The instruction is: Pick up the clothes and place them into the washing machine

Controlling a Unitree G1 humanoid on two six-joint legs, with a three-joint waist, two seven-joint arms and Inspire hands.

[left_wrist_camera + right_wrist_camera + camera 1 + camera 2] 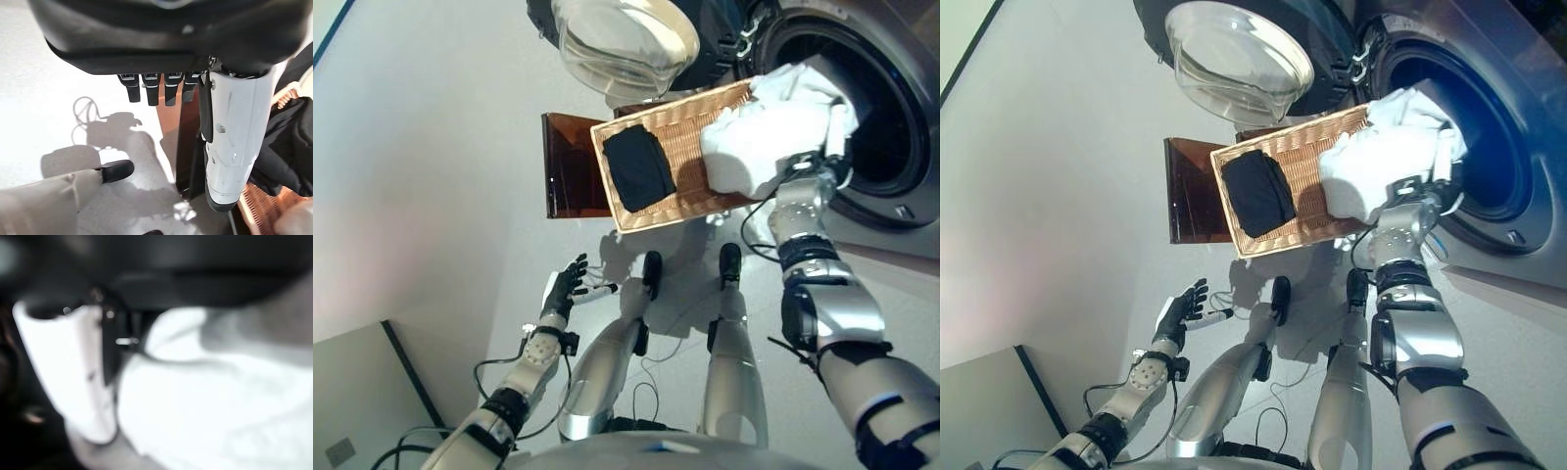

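A wicker basket [691, 178] rests on a brown stand [570, 166] in front of the washing machine's open drum [893, 108]. A black garment [638, 166] lies in the basket's left half. A bunched white garment [766, 135] hangs over the basket's right end, reaching up to the drum's mouth. My right hand [820, 166] grips it at its near right edge; in the right wrist view its thumb [63, 377] presses against the white cloth [210, 411], which hides the fingers. My left hand [566, 286] hangs low at the left, open and holding nothing, its fingers [151, 88] straight.
The washer's round glass door [622, 44] stands swung open above the basket's far side. A light grey cabinet [362, 392] with a dark edge sits at the lower left. Pale floor spreads to the left of the stand.
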